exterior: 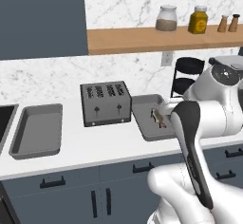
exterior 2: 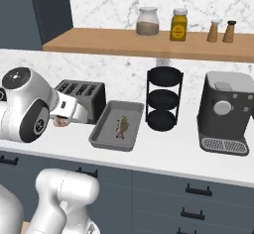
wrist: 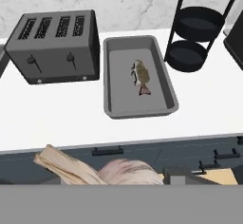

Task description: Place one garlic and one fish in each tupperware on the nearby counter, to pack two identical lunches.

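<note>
Status: task is judged approx. half done or less.

1. 2 tupperware trays are set on the desk (exterior: 71, 159), 1 on each side of the black toaster (exterior: 105, 102).
2. Right tupperware (wrist: 137, 78) holds 1 fish (wrist: 141, 76), lying near the tray's centre. No garlic is seen in it.
3. Left tupperware (exterior: 38, 129) is seen with nothing inside.
4. A garlic bulb (wrist: 128, 172) with papery skin is seen in the hand view at the bottom, right at the end effector (exterior 2: 62, 121), in front of the desk edge and short of the right tray. It is judged to be clamped by the end effector; the finger tips are hidden behind the bulb, so the grip is inferred, not confirmed.

Remaining, as judged:
- garlic to be set in the right tray beside the fish;
- 1 fish and 1 garlic to be placed in the left tray.

A 2nd fish and 2nd garlic cannot be located.
</note>
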Motion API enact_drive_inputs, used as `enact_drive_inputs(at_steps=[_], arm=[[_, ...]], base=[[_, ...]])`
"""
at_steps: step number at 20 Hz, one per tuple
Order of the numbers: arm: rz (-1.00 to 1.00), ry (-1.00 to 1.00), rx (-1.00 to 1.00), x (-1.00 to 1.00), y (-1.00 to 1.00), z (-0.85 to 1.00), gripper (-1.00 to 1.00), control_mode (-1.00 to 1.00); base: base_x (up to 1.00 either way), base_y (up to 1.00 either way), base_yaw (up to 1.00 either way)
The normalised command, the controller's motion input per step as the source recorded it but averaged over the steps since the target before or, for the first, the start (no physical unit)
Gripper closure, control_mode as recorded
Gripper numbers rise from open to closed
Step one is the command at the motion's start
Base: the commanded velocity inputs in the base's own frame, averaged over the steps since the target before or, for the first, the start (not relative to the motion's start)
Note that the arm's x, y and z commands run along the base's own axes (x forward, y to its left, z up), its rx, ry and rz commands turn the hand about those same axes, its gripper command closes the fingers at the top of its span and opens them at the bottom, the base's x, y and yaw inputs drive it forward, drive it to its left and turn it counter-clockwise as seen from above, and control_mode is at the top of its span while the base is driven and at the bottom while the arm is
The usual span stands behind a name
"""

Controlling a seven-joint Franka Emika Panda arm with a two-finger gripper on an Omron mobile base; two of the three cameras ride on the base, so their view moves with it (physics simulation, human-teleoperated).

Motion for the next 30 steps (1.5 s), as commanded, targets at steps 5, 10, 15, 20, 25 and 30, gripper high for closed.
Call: enact_drive_inputs(at_steps=[5, 10, 15, 20, 25, 30], arm=[[0.00, -0.01, 0.00, 0.48, -0.41, -0.53, 1.00, -1.00], [0.00, 0.00, 0.05, 0.97, -0.03, -0.64, 1.00, -1.00], [0.00, 0.06, 0.06, 0.99, 0.00, -0.36, 1.00, -1.00], [0.00, 0.02, 0.00, 0.61, 0.00, -0.26, 1.00, -1.00], [0.00, 0.00, 0.00, 0.39, -0.02, -0.37, 1.00, -1.00], [0.00, 0.00, 0.00, 0.21, -0.06, -0.47, 1.00, -1.00]], base=[[0.00, 0.00, 0.00], [0.00, 0.00, 0.00], [0.00, 0.00, 0.00], [0.00, 0.00, 0.00], [0.00, 0.00, 0.00], [0.00, 0.00, 0.00]])
